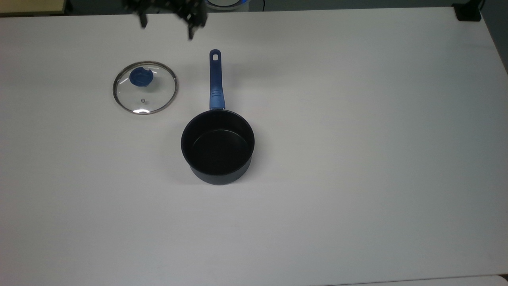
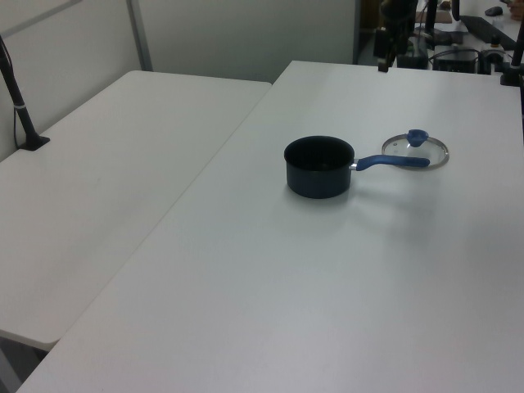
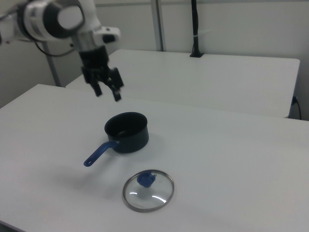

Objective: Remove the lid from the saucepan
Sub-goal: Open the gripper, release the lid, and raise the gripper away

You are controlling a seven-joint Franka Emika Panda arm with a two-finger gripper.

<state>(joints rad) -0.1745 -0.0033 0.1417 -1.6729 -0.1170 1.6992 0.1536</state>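
The lid [image 1: 145, 87], clear glass with a silver rim and blue knob, lies flat on the white table [image 1: 357, 159], apart from the saucepan and to the top view's left of its blue handle. The dark saucepan [image 1: 217, 147] stands uncovered, black interior showing. My gripper [image 1: 166, 23] hangs open and empty high above the table's far edge, well clear of both. The left view has the saucepan [image 2: 319, 166], the lid [image 2: 416, 148] and the gripper [image 2: 382, 57]. In the right view the gripper [image 3: 107, 93] hovers behind the saucepan [image 3: 126, 133], with the lid [image 3: 147, 191] nearer the camera.
A second white table [image 2: 98, 188] adjoins along the left view's left, with a black post [image 2: 20, 106] clamped at its edge. A black block [image 1: 468, 12] sits at the top view's top right corner.
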